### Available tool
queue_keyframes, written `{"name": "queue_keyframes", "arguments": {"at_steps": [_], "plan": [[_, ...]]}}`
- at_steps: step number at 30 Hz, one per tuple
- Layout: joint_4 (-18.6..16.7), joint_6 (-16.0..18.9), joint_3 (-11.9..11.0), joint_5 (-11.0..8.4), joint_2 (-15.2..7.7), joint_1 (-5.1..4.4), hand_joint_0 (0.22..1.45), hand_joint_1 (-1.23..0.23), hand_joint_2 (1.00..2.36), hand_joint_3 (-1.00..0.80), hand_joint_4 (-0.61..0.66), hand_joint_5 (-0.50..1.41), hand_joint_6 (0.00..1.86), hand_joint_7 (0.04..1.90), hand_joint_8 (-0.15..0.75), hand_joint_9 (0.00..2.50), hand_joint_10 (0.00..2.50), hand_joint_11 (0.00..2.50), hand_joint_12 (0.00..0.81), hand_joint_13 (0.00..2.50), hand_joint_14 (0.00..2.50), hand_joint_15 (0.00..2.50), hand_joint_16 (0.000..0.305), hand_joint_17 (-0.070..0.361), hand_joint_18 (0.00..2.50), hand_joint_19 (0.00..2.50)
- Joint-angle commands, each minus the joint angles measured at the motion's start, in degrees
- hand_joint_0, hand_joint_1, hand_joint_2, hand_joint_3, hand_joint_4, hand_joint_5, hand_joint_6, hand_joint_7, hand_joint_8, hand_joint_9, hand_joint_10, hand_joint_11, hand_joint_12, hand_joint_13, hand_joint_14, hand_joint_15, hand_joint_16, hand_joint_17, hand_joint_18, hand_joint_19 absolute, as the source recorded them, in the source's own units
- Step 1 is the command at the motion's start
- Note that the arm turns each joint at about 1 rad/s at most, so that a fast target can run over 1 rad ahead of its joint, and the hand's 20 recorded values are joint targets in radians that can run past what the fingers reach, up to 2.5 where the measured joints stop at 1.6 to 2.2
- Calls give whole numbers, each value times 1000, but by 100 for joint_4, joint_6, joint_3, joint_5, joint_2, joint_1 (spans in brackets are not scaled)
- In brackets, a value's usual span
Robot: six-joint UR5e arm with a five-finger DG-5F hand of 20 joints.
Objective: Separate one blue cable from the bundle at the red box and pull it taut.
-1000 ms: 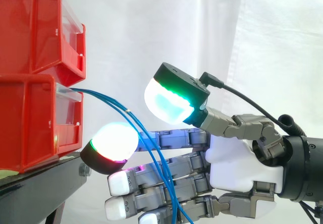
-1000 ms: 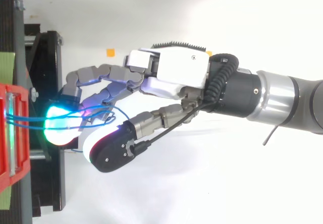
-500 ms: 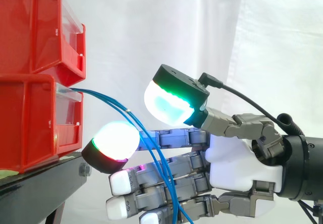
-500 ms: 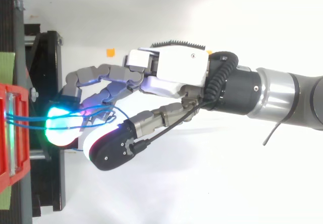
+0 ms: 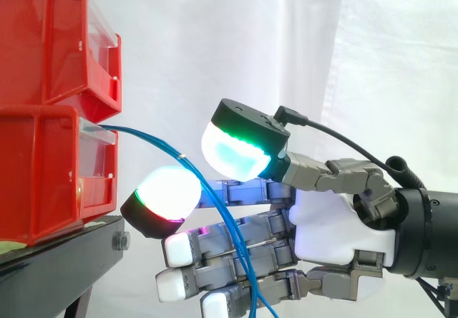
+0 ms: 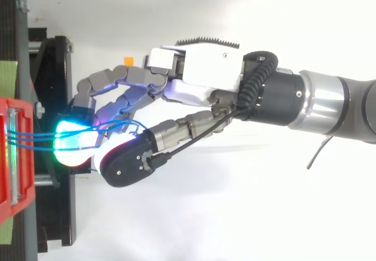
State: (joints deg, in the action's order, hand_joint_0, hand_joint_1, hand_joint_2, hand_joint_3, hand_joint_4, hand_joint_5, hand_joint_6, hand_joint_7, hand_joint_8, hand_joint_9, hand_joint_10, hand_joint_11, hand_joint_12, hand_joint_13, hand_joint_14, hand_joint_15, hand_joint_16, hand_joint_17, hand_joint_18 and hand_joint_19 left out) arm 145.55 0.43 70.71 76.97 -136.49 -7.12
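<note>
- White curtain [image 5: 286, 31] backs stacked red bins [image 5: 43, 175] on a black stand [image 5: 57, 261].
- From the lower bin's front, blue cables [image 5: 180, 157] run down across the hand [image 5: 336, 225].
- Its fingers are spread with the thumb raised above the cables, pinching nothing.

Backdrop: white pleated fabric curtain [image 5: 236, 39], brightly and evenly lit. Lower left: black metal stand [image 5: 50, 268]. From above: plain white floor [image 6: 235, 214] bearing a small orange square mark [image 6: 128, 60].

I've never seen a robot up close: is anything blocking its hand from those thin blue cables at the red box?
Nothing visible does. The thin blue cables run from the lower red plastic bin into the open hand, passing through the gap between its glowing pads and down across its fingers.
</note>
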Motion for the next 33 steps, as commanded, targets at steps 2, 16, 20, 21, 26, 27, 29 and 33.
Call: {"name": "queue_keyframes", "arguments": {"at_steps": [2, 16, 20, 21, 26, 27, 29, 33], "plan": [[26, -16, -66, 64, 0, 18, 641, -670, 1012, -325, 166, -177, 738, 948, 344, 715, 10, 715, 402, 721, 16, 523, 51, 114, 689, 654], [131, -8, -181, 108, 0, 18, 635, -680, 1016, -233, 161, -204, 861, 878, 347, 736, 13, 780, 400, 761, 16, 551, 51, 114, 730, 666], [140, -8, -225, 108, 0, 18, 629, -680, 1017, -189, 158, -207, 885, 862, 348, 747, 12, 807, 401, 771, 19, 566, 51, 115, 744, 664], [140, -8, -225, 108, 0, 18, 629, -681, 1017, -184, 165, -207, 889, 860, 347, 752, 11, 823, 400, 776, 19, 568, 51, 115, 745, 665], [184, 1, -251, 108, 0, 27, 635, -685, 1017, -200, 172, -208, 897, 859, 350, 766, 12, 848, 407, 794, 18, 575, 51, 115, 758, 670], [210, 1, -277, 117, 0, 35, 638, -691, 1016, -220, 173, -208, 901, 852, 352, 767, 12, 856, 408, 795, 19, 579, 51, 115, 763, 669], [263, -8, -312, 161, 0, 35, 633, -712, 1014, -277, 182, -207, 905, 865, 351, 769, 12, 857, 406, 797, 17, 581, 51, 115, 768, 670], [360, -16, -365, 187, 0, 44, 606, -702, 1008, -385, 190, -205, 908, 867, 354, 795, 13, 870, 403, 815, 17, 586, 51, 116, 784, 674]]}}
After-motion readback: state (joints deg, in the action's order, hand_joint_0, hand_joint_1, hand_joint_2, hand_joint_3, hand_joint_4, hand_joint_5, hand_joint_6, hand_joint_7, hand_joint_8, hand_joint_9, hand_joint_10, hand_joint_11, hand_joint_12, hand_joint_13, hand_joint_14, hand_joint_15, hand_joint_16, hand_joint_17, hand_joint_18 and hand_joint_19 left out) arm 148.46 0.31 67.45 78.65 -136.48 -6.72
